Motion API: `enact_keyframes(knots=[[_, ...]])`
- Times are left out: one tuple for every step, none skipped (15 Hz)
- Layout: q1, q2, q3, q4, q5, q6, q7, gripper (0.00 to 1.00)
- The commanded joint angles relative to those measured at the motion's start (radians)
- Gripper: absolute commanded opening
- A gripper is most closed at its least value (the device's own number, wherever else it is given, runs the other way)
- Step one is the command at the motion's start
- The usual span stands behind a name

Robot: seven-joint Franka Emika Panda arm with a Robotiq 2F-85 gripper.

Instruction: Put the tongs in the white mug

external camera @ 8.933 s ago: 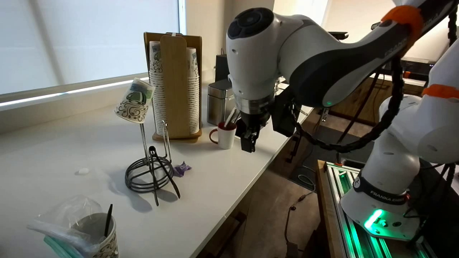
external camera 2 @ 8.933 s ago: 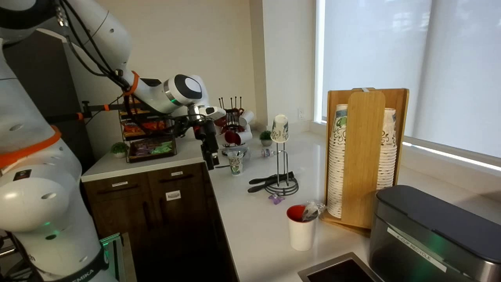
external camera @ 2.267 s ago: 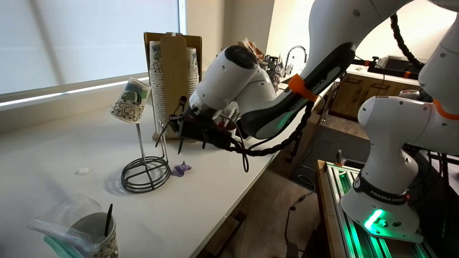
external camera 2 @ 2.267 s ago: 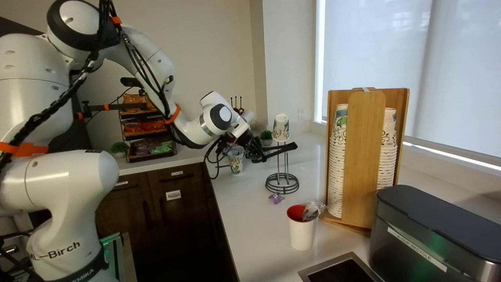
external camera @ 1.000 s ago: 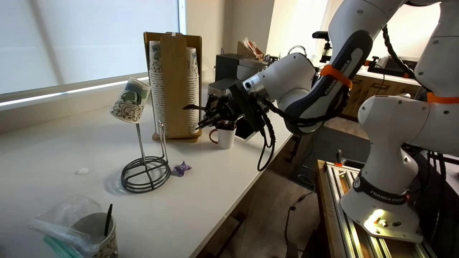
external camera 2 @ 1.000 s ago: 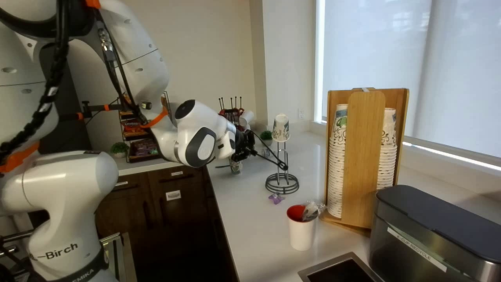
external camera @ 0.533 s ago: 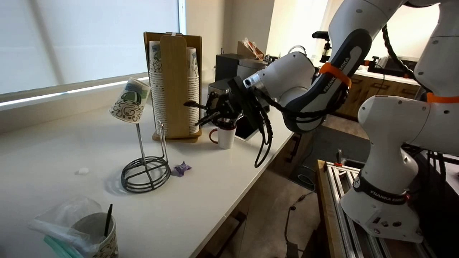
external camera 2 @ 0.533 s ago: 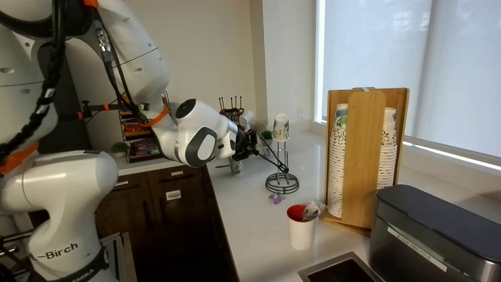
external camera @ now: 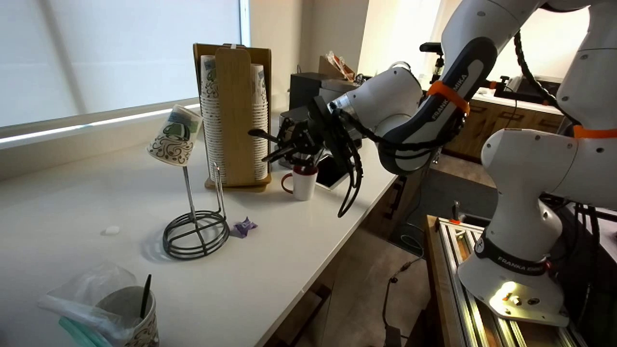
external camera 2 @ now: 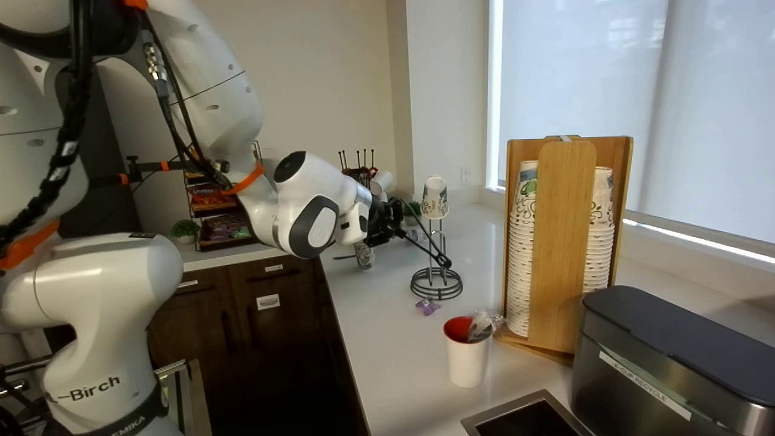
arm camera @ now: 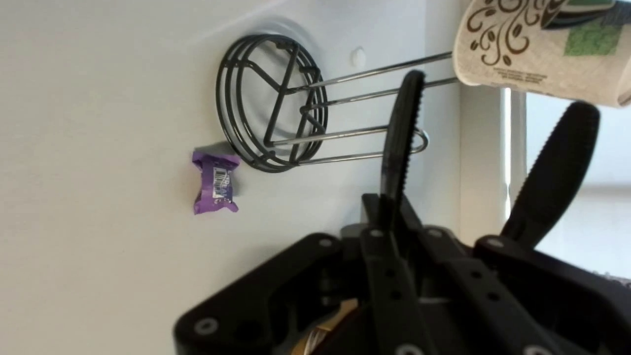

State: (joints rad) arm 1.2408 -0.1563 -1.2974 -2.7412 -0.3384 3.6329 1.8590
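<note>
One serrated arm of the tongs (arm camera: 403,133) between the fingers (arm camera: 394,283), drawn almost together on it; outside that grip, the second arm, splayed away. Held up above the surface (external camera 2: 399,363), not yet in the white mug (external camera 2: 466,369); in an exterior view, slanting with free tips across the wire stand (external camera 2: 436,295), apart from the mug.

Red inside that mug, with a clear-wrapped item (external camera 2: 482,327) leaning out at the rim. In an exterior view, with the mouth only partly visible.

Topping the stand in both exterior views, a patterned paper cup (external camera 2: 435,200), mouth down. Close to the base of it, a purple wrapper (arm camera: 215,185) with a barcode. In the wooden dispenser (external camera: 234,120), two columns of nested cups (external camera 2: 521,266).

At the near end of the surface in an exterior view, a standing paper cup (external camera: 144,331) with a black stick (external camera: 145,296) in it; overlapping it, a clear plastic bag (external camera: 82,299), whether in, behind or against, impossible to tell. Beside the dispenser, a lidded bin (external camera 2: 672,348) labelled K-CUP RECYCLE, contents hidden; just beside that, a metal frame (external camera 2: 501,410) around a dark middle. Farther back, partly behind the robot's arm (external camera 2: 218,97), a rack (external camera 2: 224,243) holding bright snack packets (external camera 2: 212,198); next to it, a green plant (external camera 2: 183,228) in a white pot (external camera 2: 186,240).
</note>
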Motion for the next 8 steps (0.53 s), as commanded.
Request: enact_keyframes(knots=[[-0.007, -0.055, -0.022, -0.015, 0.016, 0.005, 0.043, 0.02], [0.002, -0.074, -0.038, -0.006, 0.006, -0.003, 0.067, 0.02], [0.013, -0.111, -0.057, -0.004, -0.011, -0.01, 0.088, 0.02], [0.016, -0.161, -0.073, -0.01, -0.026, -0.019, 0.102, 0.02], [0.03, -0.187, -0.093, -0.01, -0.038, -0.02, 0.12, 0.02], [0.037, -0.231, -0.114, -0.008, -0.062, -0.03, 0.129, 0.02], [0.051, -0.263, -0.141, -0.005, -0.078, -0.024, 0.14, 0.02], [0.06, -0.295, -0.167, -0.005, -0.089, -0.01, 0.147, 0.02]])
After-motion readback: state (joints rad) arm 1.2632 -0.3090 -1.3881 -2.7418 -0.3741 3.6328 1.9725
